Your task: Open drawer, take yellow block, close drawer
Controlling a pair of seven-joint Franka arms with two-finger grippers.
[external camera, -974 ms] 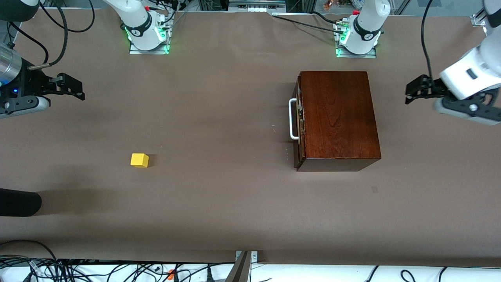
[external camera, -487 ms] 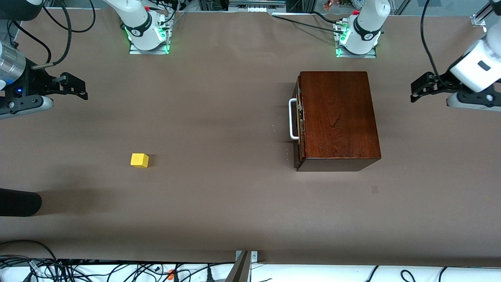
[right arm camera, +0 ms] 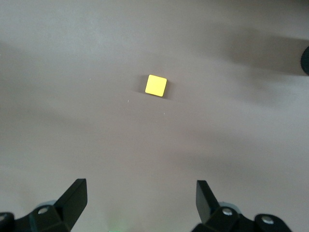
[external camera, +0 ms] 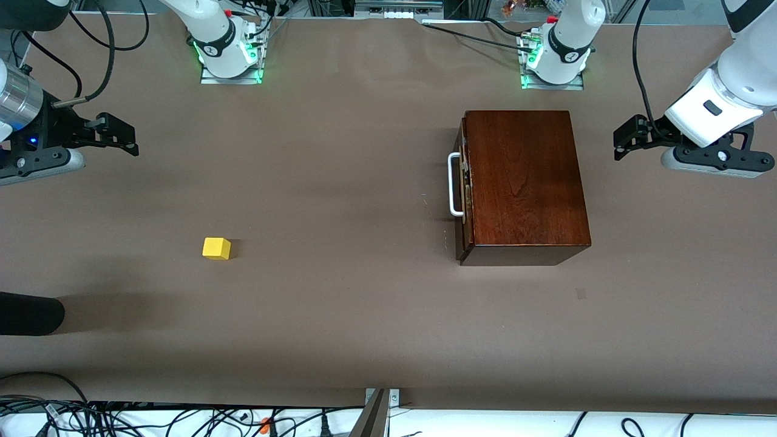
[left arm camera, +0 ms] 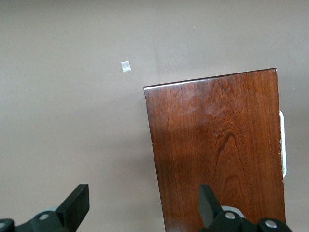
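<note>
Brown worktop [external camera: 364, 315]: carries everything.
Wooden box [external camera: 523, 182]: drawer [external camera: 464, 188] shut.
Left gripper [external camera: 625, 138]: released, over worktop beside box.
Right gripper [external camera: 118, 136]: released, empty.
Yellow block [external camera: 216, 248]: on worktop, toward the right arm's end.
Progress: seemingly nothing left but retreat.

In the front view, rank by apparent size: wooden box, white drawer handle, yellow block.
Largest to smallest:
1. Wooden box
2. White drawer handle
3. Yellow block
All sit on the table, so camera nearness hardly affects this.
</note>
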